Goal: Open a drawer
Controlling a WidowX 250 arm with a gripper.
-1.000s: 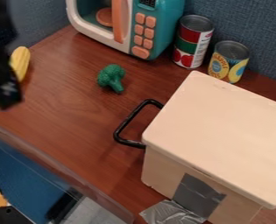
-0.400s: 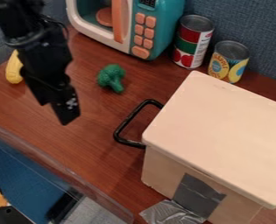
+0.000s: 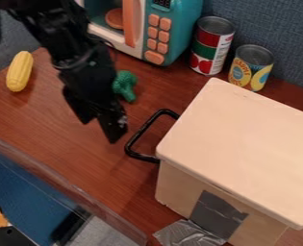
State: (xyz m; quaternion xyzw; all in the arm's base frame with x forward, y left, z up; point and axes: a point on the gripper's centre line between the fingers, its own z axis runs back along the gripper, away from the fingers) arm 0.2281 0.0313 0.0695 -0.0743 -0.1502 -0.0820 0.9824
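Observation:
The black gripper (image 3: 101, 129) hangs over the table at the left of centre, just left of the drawer's black handle (image 3: 135, 140), with a small gap seen between them. Its two fingertips stand apart, with nothing visible between them. The handle is a bent bar on the left side of a pale box-like drawer unit (image 3: 244, 144). The drawer looks shut. Grey tape (image 3: 218, 214) covers part of the unit's front side and runs down to the table.
Behind the gripper stands a green toy broccoli (image 3: 124, 84), partly hidden. A yellow toy corn (image 3: 19, 71) lies at left. A teal toy microwave (image 3: 179, 24) and two cans (image 3: 211, 45) (image 3: 250, 67) stand at the back. A clear-walled bin (image 3: 57, 185) fills the lower left.
The gripper has come in from the left edge and moved right toward the handle, uncovering the corn and now overlapping the broccoli. The drawer unit has not moved.

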